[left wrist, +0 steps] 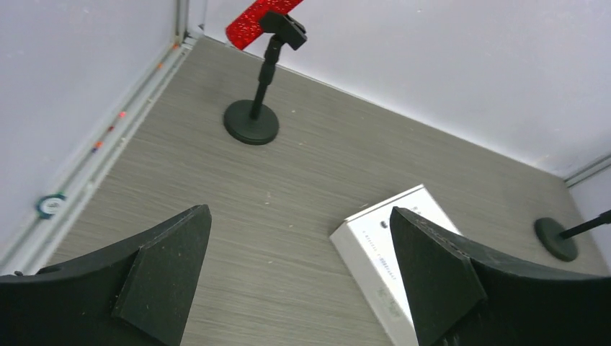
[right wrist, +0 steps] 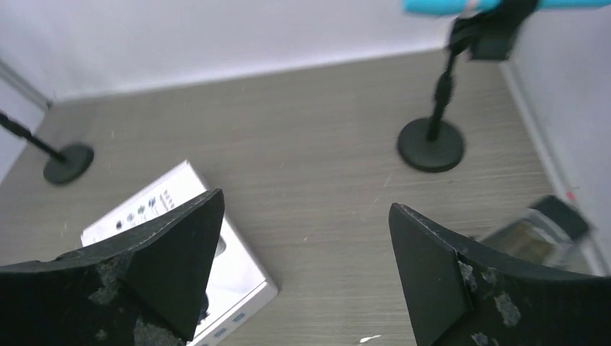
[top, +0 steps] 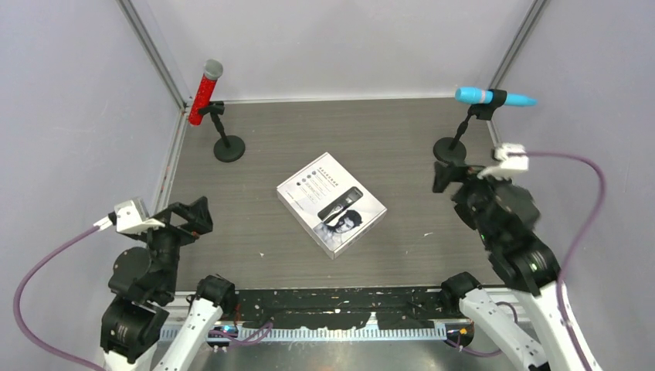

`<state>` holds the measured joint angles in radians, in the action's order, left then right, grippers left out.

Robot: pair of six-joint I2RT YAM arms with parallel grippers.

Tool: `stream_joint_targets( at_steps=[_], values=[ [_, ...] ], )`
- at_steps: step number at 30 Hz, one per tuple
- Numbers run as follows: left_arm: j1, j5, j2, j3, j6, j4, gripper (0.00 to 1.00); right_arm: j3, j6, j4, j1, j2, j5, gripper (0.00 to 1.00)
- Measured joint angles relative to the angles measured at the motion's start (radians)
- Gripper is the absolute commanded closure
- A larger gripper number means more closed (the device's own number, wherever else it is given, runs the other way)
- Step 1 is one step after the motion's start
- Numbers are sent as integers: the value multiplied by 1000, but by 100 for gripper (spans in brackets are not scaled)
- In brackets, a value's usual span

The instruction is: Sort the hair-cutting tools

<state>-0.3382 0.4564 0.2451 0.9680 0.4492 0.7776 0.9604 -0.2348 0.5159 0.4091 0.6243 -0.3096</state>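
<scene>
No hair-cutting tools show loose anywhere; only a closed white box (top: 332, 205) lies mid-table, its lid printed with a picture of a clipper. My left gripper (top: 191, 216) hovers open at the near left, and its wrist view has the box (left wrist: 371, 238) partly behind the right finger (left wrist: 432, 274). My right gripper (top: 446, 178) hangs open at the right of the table, with the box (right wrist: 162, 196) partly behind its left finger (right wrist: 173, 259). Both grippers (left wrist: 299, 213) (right wrist: 306, 202) are empty, with table and part of the box showing between their fingers.
A red microphone (top: 205, 91) on a black stand (top: 229, 147) is at the back left. A blue microphone (top: 494, 97) on its stand (top: 450, 148) is at the back right, close behind my right gripper. Grey walls close in three sides.
</scene>
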Motion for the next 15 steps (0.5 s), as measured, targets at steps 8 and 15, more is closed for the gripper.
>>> stream_joint_targets(
  at_steps=[8, 15],
  values=[
    [0, 23, -139, -8, -124, 63, 0, -74, 79, 23, 0, -402, -209, 5],
    [0, 34, -241, -88, -173, 38, 0, -244, 129, 22, 0, -569, -300, 4]
  ],
)
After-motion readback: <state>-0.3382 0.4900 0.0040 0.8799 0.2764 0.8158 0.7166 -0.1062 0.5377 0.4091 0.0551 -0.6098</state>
